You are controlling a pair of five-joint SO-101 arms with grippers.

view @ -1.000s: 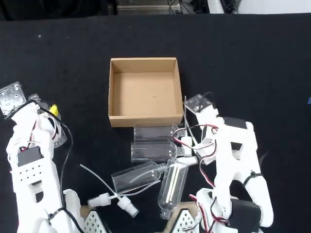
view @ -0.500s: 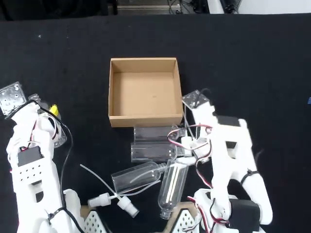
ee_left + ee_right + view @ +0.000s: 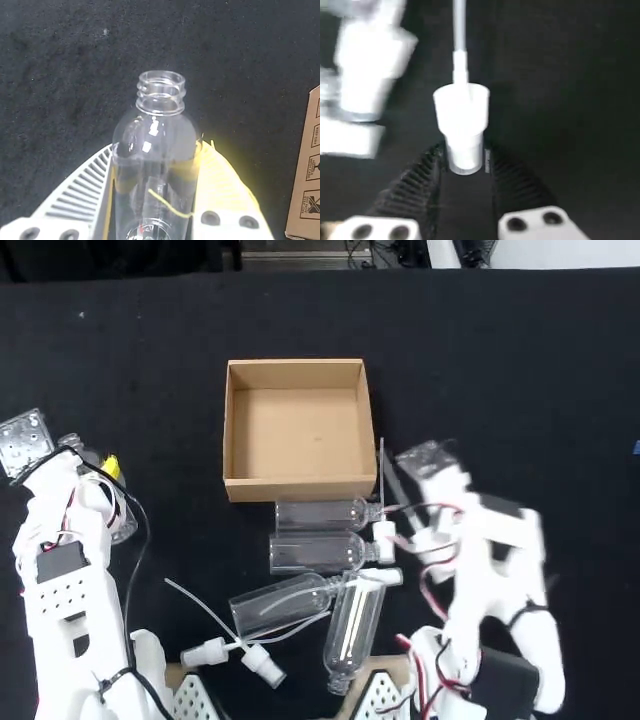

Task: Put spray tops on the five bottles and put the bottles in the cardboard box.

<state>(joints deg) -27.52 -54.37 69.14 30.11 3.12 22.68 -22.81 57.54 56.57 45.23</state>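
One open-necked bottle [image 3: 160,100] sat clamped in the left gripper [image 3: 157,150] at the table's left. Four other bottles [image 3: 318,550] lay just below the empty cardboard box [image 3: 297,487]. And the right gripper [image 3: 464,155] pinched a spray top [image 3: 461,120]. Best to feed its tube straight down that neck, then twist. Black cloth table [image 3: 520,370], cables [image 3: 400,252] beyond.

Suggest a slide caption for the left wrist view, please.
Left tool holding an uncapped clear bottle, black table behind.
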